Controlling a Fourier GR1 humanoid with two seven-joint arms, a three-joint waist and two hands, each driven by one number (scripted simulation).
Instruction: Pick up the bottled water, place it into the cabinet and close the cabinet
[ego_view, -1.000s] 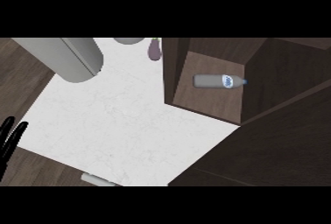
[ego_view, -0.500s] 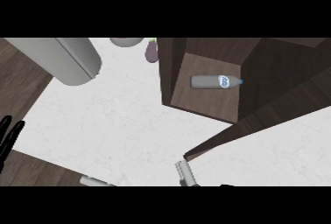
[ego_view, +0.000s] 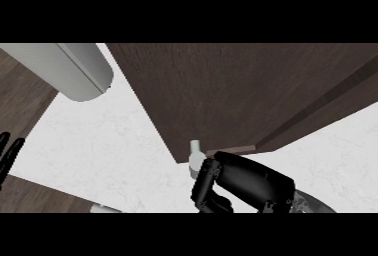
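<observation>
Bottled water is hidden from view. The black right hand (ego_view: 247, 182) lies against the small pale handle (ego_view: 196, 150) of the dark brown wooden cabinet door (ego_view: 236, 95) just above it; whether it grips, I cannot tell. Far to its left, past the white marble surface (ego_view: 96, 145), the black left hand (ego_view: 7, 155) rests with straight fingers.

Left hand (ego_view: 7, 170) rests at the left edge, fingers (ego_view: 16, 149) straight up; right hand (ego_view: 247, 182) sits low, centre-right.

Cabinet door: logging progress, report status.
Right hand beside handle of cabinet door. Left hand open, resting at left edge. Bottled water out of sight.
</observation>
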